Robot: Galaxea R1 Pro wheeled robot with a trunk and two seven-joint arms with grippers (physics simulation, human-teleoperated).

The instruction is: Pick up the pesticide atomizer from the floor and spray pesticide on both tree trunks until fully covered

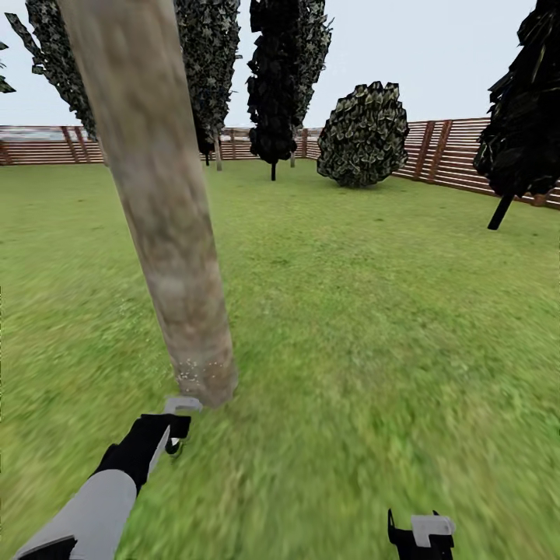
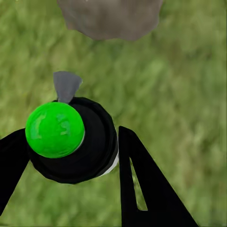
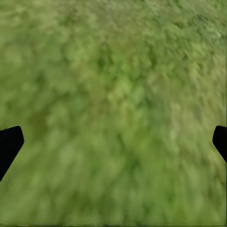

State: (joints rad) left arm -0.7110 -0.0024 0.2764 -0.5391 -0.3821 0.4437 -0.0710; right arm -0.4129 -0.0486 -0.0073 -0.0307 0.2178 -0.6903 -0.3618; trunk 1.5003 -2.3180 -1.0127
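On the lawn, at the foot of the near trunk:
Left end effector (image 1: 177, 426): clenched around the pesticide atomizer (image 2: 71, 139), black fingers (image 2: 142, 184) on either side of its body.
Pesticide atomizer: black body, bright green round cap, grey nozzle aimed at the trunk base just beside it.
Tree trunk (image 1: 167, 225): thick, mottled grey-brown, tilted in the head view; pale specks speckle its base.
Right end effector (image 1: 421, 535): released, fingertips wide apart over bare lawn (image 3: 113, 109).
Background: wooden fence (image 1: 455, 155), round bush (image 1: 362, 136), dark narrow trees (image 1: 274, 85) along the lawn's far edge.
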